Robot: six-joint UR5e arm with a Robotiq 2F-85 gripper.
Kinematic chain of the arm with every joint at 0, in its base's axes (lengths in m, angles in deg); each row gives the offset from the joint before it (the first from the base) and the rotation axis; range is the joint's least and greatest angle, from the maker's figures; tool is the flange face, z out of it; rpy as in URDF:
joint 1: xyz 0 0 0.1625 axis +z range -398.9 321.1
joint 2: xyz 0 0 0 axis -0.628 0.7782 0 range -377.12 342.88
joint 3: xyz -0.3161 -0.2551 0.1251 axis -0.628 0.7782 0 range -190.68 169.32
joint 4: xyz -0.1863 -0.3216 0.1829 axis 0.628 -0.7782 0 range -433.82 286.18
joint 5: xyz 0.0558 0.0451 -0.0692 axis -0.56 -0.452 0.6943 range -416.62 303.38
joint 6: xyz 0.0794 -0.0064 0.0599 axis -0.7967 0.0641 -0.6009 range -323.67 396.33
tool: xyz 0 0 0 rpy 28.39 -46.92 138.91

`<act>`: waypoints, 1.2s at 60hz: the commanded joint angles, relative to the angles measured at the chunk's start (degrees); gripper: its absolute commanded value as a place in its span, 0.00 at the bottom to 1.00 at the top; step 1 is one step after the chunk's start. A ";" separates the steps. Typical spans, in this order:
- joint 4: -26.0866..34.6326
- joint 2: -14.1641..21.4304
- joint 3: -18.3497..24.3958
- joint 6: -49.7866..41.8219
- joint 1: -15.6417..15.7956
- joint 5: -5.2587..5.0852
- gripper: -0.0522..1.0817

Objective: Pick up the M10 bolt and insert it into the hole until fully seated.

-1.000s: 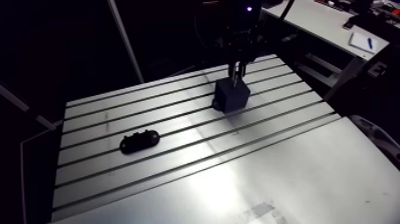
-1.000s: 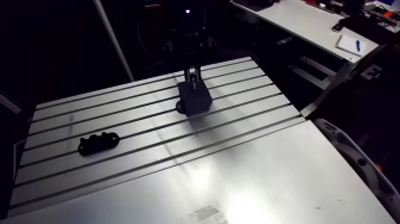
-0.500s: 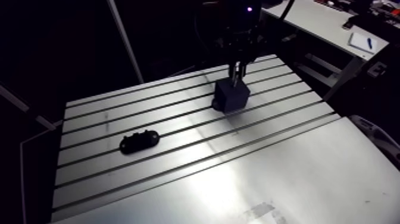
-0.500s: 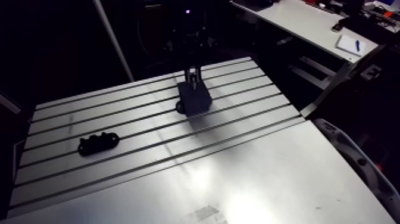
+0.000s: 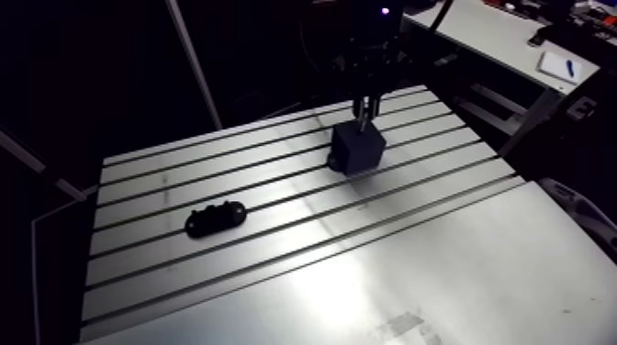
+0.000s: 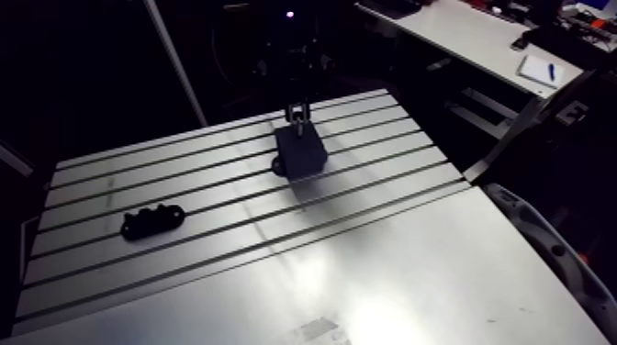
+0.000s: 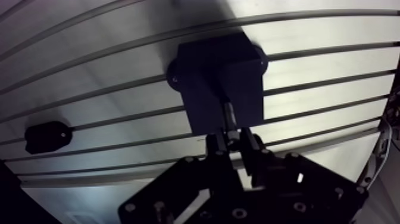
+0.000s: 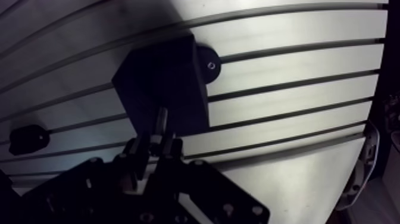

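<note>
Item: black two-finger pincer (image 7: 231,138), clamped on the grey steel M10 bolt (image 7: 228,113), which it grips by the upper end, shank pointing away from the fingertips (image 7: 249,143) and roughly upright in the arm view. Item: dark square block with round mounting lugs (image 7: 217,77), fixed on the slotted aluminium table (image 7: 333,65), directly under the pincer; the bolt's lower end meets or nearly meets its top face. The hole itself cannot be made out against the dark surface, nor how deep the shank sits. Item: small black oval fixture (image 5: 216,218), lying on the table well apart to one side of the pincer, not involved. Step in hand, as judged: insertion, with the pick-up done and the bolt held over the block, not yet fully seated since much of the shank shows above the face. Next move calls for a straight descent along the bolt's axis, shank kept square to the block, the grip held until the head bottoms out, then released.
</note>
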State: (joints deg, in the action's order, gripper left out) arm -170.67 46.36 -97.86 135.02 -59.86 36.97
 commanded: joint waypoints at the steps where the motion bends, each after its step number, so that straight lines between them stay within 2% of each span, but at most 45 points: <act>1: -0.13 0.01 -0.22 -0.10 0.03 -0.03 1.00; 72: -1.46 -0.43 -0.57 0.15 0.03 -0.12 1.00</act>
State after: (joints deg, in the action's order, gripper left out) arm -172.12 46.00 -98.42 135.09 -59.84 36.88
